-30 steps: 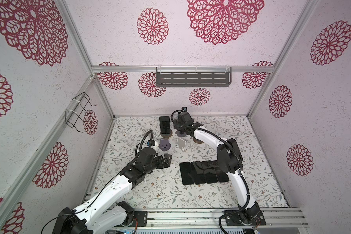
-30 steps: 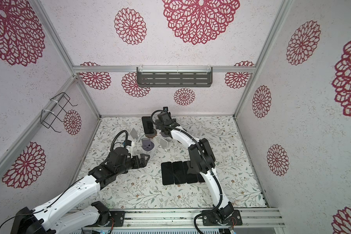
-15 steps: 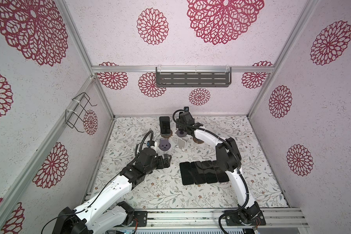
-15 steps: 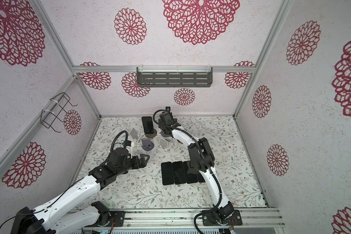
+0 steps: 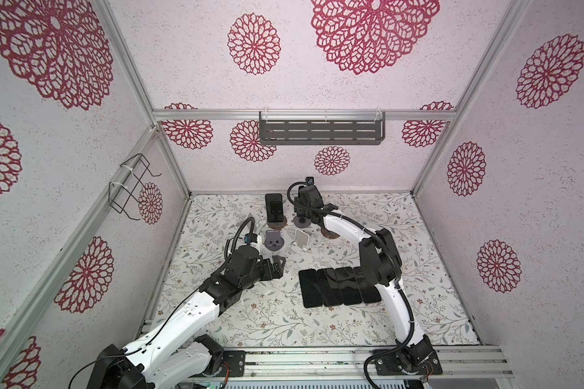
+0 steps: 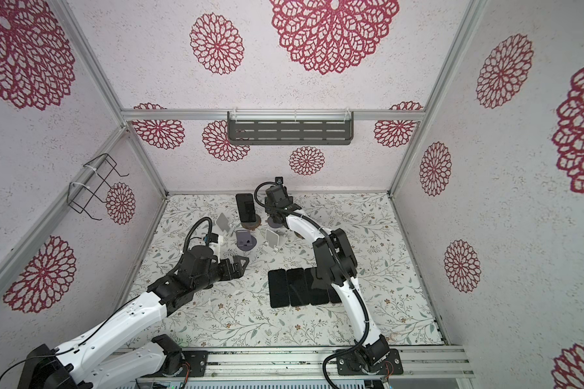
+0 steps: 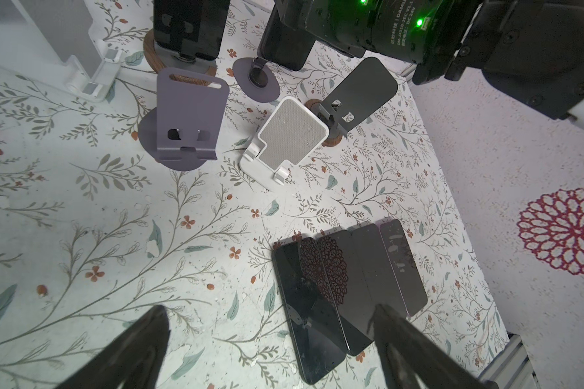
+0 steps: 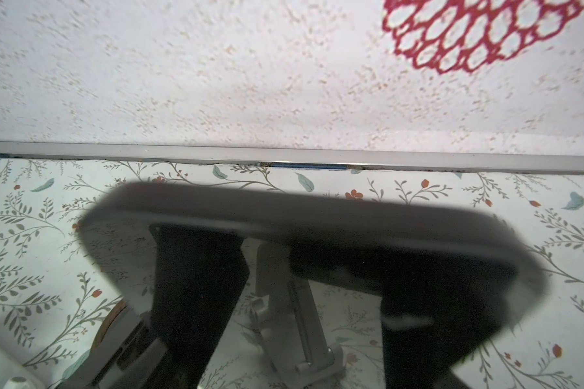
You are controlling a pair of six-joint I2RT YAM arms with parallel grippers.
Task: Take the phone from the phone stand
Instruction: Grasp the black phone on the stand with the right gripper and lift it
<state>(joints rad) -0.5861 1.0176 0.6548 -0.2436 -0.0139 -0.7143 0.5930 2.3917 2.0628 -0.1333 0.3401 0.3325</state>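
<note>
Evidently the job is partway through. Four flat phones [image 5: 339, 287] lie side by side on the near right of the floral table [image 5: 418, 303]. Four stands in the middle hold nothing: a white stand [image 7: 64, 50], a purple stand [image 7: 189, 118], another white stand [image 7: 290, 141] and a black stand [image 7: 358, 94].

Two phones are upright at the far centre. The left one, the second phone [image 5: 273, 208], leans on a wooden-base stand [image 5: 278, 223] with no arm near it. Just to its right, the phone [image 8: 317, 219] sits on the round-base stand [image 7: 257, 82] with the right gripper [image 5: 301, 213] down over its upper edge. The jaws have closed at that edge, and they already clamp it. I judge this phone is not yet lifted, so the lift and the set-down are left.

The left gripper [image 5: 280, 266] hovers near the centre with its jaws wide apart, holding nothing.
</note>
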